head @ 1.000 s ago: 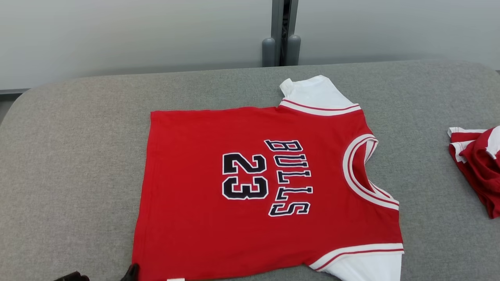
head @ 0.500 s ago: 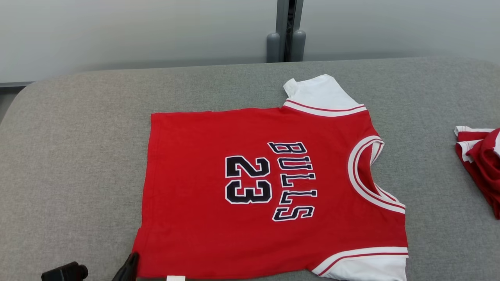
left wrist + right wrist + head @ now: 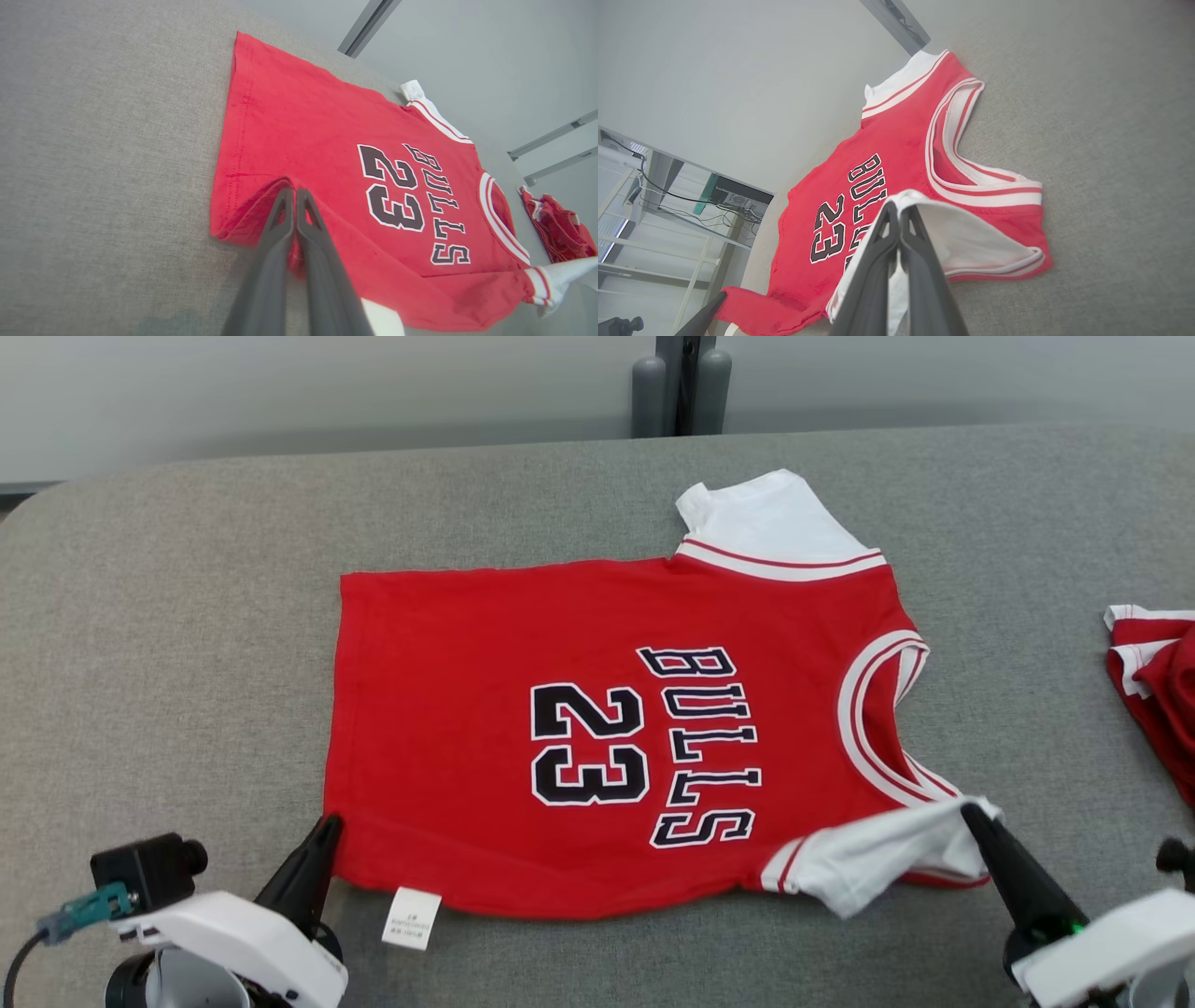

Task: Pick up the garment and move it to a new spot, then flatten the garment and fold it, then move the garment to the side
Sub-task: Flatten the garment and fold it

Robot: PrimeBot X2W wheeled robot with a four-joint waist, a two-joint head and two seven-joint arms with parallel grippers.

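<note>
While the shirt (image 3: 597,709) lies flat on the bench (image 3: 187,663), long axis left to right, the left fingers (image 3: 303,877) are closed on its near hem corner (image 3: 350,859) and the right fingers (image 3: 1013,873) on its near sleeve (image 3: 868,863).

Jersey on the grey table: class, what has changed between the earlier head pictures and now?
The right gripper has come in, shut on the near white sleeve of the jersey, and lifted it inward over the red body. The left gripper stays shut on the near hem corner. The far sleeve and the red garment lie as before; the camera tilted.
</note>
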